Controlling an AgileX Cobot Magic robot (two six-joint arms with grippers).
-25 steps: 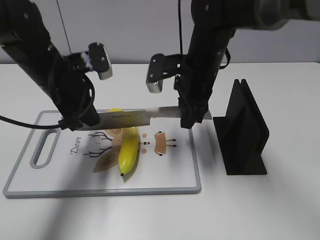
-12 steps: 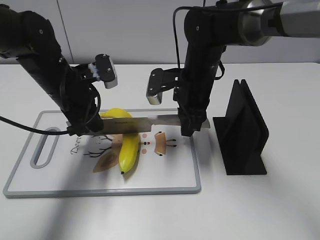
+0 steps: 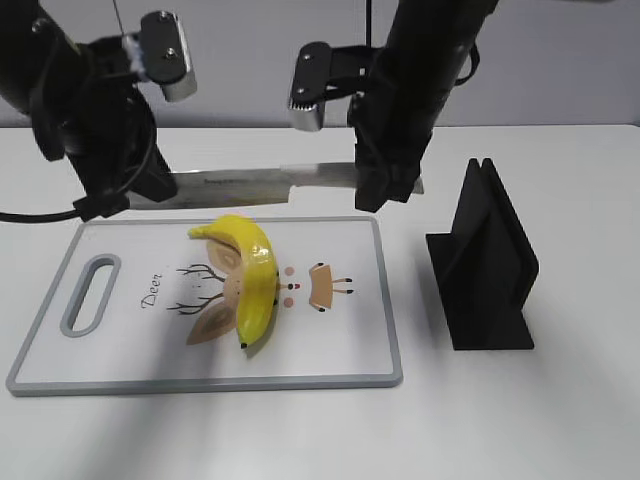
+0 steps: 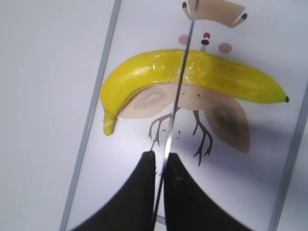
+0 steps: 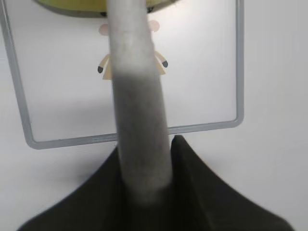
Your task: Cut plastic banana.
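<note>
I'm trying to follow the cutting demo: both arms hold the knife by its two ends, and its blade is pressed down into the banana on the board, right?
Not quite. Both grippers, left and right, do hold the knife by its ends, but the exterior view shows it hanging above the banana, not touching it. The banana lies on the cutting board.

Both grippers, left [image 3: 150, 190] and right [image 3: 385, 190], raised, jaws clamped

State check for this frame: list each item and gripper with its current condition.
knife: level, held in the air above the board by both grippers
left gripper: shut on the blade end
right gripper: shut on the handle
banana: lying on the board, apparently uncut
cutting board: flat on the table
knife stand: upright, empty
</note>
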